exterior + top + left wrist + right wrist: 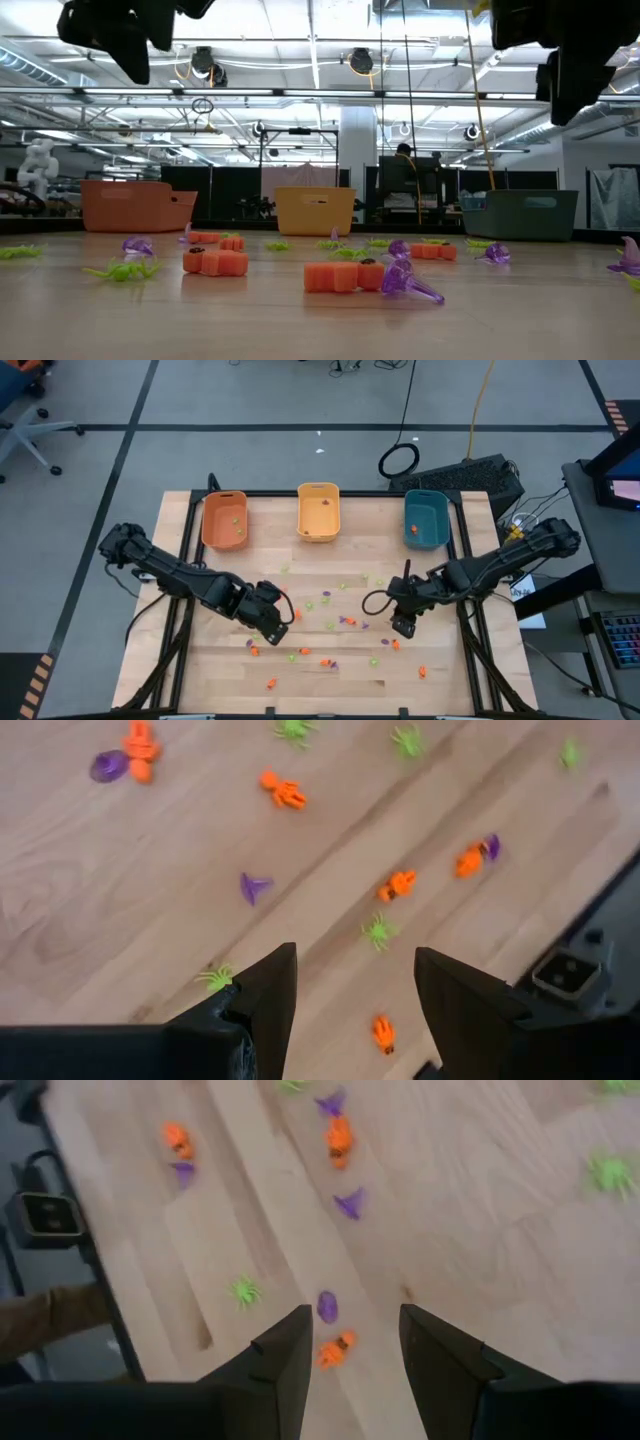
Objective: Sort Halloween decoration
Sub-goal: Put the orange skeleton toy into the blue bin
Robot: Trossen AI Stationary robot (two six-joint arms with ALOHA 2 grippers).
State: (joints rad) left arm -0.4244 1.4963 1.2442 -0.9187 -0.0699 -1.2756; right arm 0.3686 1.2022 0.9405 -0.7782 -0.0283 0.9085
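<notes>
Wooden surface [200,670], seen from above, clock directions taken from its centre.

Halloween decoration [340,622]: tiny orange, light green and purple trinkets, strewn loose over the middle and the 6 o'clock half of the surface, mostly between the two arms. A few green bits lie inside the orange bin.

Orange bin [224,520]: at 11 o'clock, on the far edge.
Yellow bin [319,512]: at 12 o'clock, between the other two.
Teal bin [426,519]: at 1 o'clock.

Left claw [277,622]: raised above the surface at about 8 o'clock, fingers parted moderately wide, nothing between them. Its wrist camera looks down on a green spider [377,930] and an orange piece [384,1033] lying in the gap below.

Right claw [404,622]: raised at about 4 o'clock, fingers parted, empty. Beneath it lie a purple piece [327,1305] and an orange piece [337,1348], just beside each other.
</notes>
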